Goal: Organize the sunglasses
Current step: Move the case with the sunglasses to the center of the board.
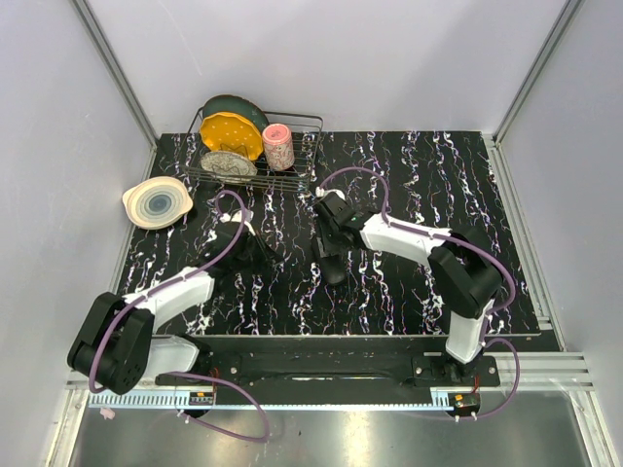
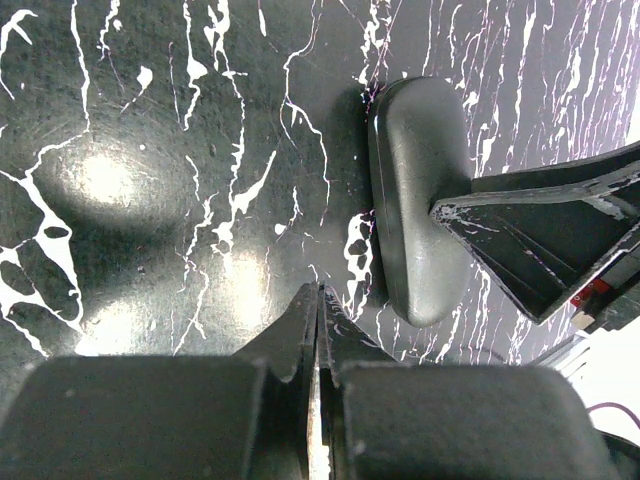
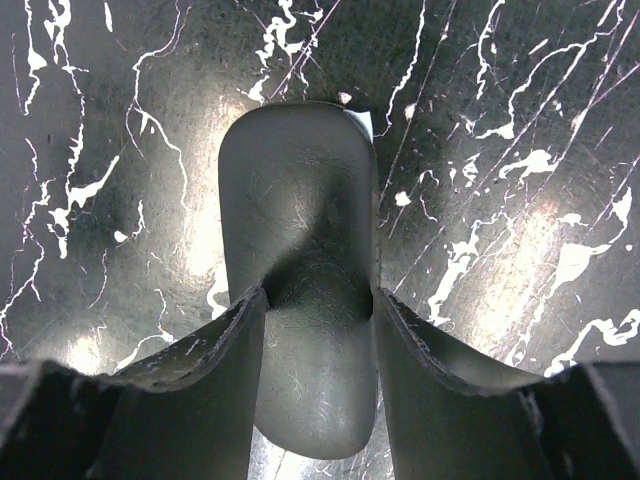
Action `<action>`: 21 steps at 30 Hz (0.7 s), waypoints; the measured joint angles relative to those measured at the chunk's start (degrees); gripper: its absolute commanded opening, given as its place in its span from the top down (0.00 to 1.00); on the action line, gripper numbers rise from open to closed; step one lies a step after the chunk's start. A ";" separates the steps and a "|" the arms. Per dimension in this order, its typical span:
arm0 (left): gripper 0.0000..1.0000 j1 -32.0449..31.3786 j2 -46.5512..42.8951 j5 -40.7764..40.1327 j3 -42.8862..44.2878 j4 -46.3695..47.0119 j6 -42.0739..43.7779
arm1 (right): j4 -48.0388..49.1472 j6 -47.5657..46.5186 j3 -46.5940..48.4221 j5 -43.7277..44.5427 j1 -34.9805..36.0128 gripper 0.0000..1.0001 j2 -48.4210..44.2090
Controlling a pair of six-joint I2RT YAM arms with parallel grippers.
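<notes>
From above, the right gripper [image 1: 332, 261] is hanging over the black glasses case [image 1: 333, 277], which is nearly lost against the dark table [image 1: 438, 195]. In the left wrist view, the left gripper [image 2: 318, 298] is sitting pressed closed and empty beside the case, which is lying lengthwise up the frame. In the right wrist view, both fingers [image 3: 200, 370] are part open over the case's dented middle; the sunglasses are showing nowhere, so where they are lying and pointing cannot be told.

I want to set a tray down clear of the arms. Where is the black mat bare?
Bare: the mat beyond the right arm, toward the right rail, and the far strip right of the dish rack. Crowded: the middle, where the right fingers hang over the black case beside the left fingers; also around the bowl.
</notes>
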 measured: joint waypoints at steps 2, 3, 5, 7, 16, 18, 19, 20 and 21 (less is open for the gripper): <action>1.00 0.24 0.11 0.28 0.02 0.17 0.00 | -0.57 -0.35 0.68 -0.44 -0.09 0.48 0.50; 1.00 0.35 0.20 0.44 0.00 0.35 0.02 | -0.79 -0.46 0.90 -0.55 -0.13 0.48 0.68; 1.00 0.55 0.42 0.70 0.00 0.48 0.09 | -0.96 -0.48 1.03 -0.70 -0.22 0.48 0.81; 1.00 0.76 0.76 0.94 0.00 0.68 0.26 | -0.96 -0.48 1.05 -0.63 -0.22 0.43 0.85; 1.00 2.34 1.79 1.92 1.49 -0.87 1.88 | -2.91 -0.35 1.88 1.90 -0.15 0.00 1.44; 1.00 2.78 1.79 1.77 2.99 -1.79 2.62 | -4.20 -0.74 2.67 2.78 -0.15 0.00 1.44; 1.00 2.97 1.79 1.68 3.76 -2.25 2.95 | -4.83 -1.05 3.17 3.13 -0.15 0.00 1.44; 1.00 3.15 1.79 1.46 4.76 -2.86 3.37 | -5.55 -1.44 3.80 3.50 -0.15 0.00 1.51; 1.00 3.39 1.79 1.31 5.22 -3.04 3.52 | -5.97 -1.84 4.37 3.61 -0.15 0.00 1.53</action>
